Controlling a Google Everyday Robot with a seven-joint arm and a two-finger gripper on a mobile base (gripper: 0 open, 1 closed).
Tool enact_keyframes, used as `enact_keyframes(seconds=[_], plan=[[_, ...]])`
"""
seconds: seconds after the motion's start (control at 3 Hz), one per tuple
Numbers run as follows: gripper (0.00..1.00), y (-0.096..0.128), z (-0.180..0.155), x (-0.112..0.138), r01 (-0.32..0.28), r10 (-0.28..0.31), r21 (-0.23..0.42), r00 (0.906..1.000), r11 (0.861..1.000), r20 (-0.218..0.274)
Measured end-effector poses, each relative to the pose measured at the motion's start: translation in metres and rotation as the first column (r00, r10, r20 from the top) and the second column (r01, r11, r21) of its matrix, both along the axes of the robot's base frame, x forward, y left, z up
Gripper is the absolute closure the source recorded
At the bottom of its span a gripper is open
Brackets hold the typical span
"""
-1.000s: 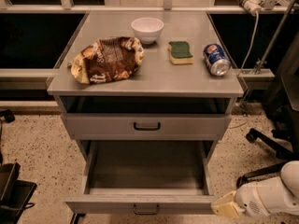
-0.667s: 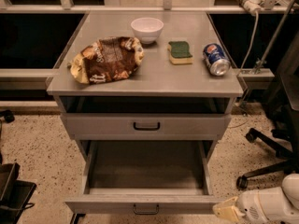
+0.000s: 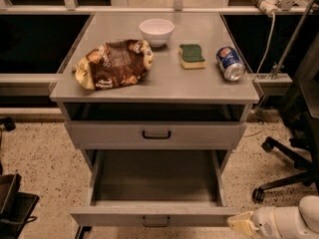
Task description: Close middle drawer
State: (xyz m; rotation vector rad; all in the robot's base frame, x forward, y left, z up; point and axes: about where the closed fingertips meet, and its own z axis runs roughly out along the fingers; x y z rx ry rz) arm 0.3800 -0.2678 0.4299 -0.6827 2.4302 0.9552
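Pepsi logo on the can [image 3: 231, 62]

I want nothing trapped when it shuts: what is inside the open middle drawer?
The middle drawer shows only bare floor; the strip just behind its front panel is hidden. The gripper sits at the front's right end.

I'm looking down on the grey cabinet [image 3: 164, 86], where the middle drawer [image 3: 155, 215] is standing pulled far out under the upper drawer [image 3: 199, 133]. My gripper [image 3: 241, 224] is hovering just beside the right end of that drawer's front, in the bottom right corner. On the top, a chip bag [image 3: 113, 63], white bowl [image 3: 156, 31], green sponge [image 3: 192, 56] and tipped Pepsi can [image 3: 230, 63] are sitting.
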Motion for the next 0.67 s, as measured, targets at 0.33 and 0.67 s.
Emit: enact_keyframes(seconds=[0.33, 0.67], plan=[[1.00, -0.007, -0.005, 0.030, 0.022, -0.020, -0.028, 0.9977, 0.999, 0.065], [1.00, -0.010, 0.010, 0.062, 0.062, -0.047, -0.088, 0.9849, 0.994, 0.167]])
